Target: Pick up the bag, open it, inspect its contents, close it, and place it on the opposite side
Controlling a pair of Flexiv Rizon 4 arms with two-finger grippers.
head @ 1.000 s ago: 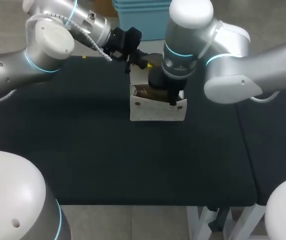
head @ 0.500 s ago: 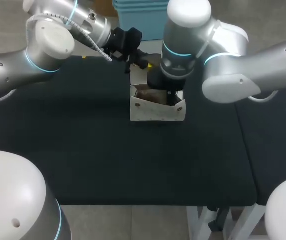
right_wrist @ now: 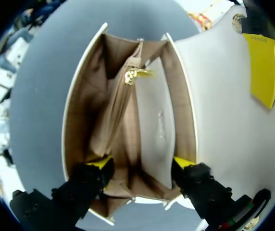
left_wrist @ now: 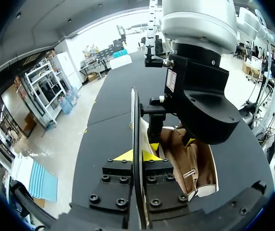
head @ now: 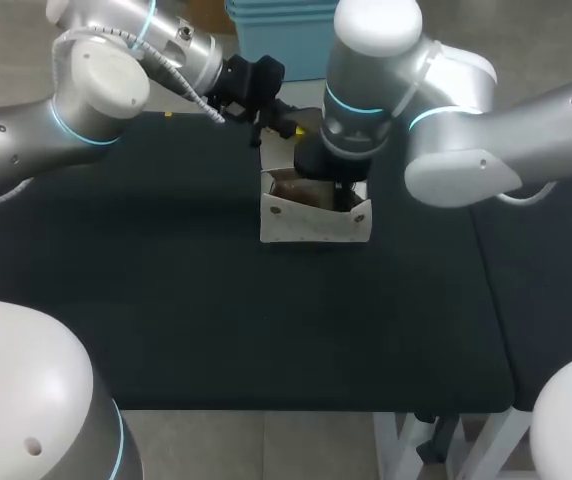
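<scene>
Since the frame a second back, the right gripper has opened wider. Against the half-second frame nothing differs.

Head view: the white bag stands mid-table (head: 266, 340) toward the far edge, long axis left to right. The right wrist is plunged into its mouth.

Left wrist view: the left gripper (left_wrist: 138, 155) pinches the upright flap (left_wrist: 135, 115) edge-on.

Right wrist view: the right gripper (right_wrist: 141, 163) has its jaws spread inside the mouth, tips at opposite long walls, across the short axis. The zip pull (right_wrist: 136, 73) lies ahead.

Judgement: closing depends on the flap, which lies on the left gripper's side.
</scene>
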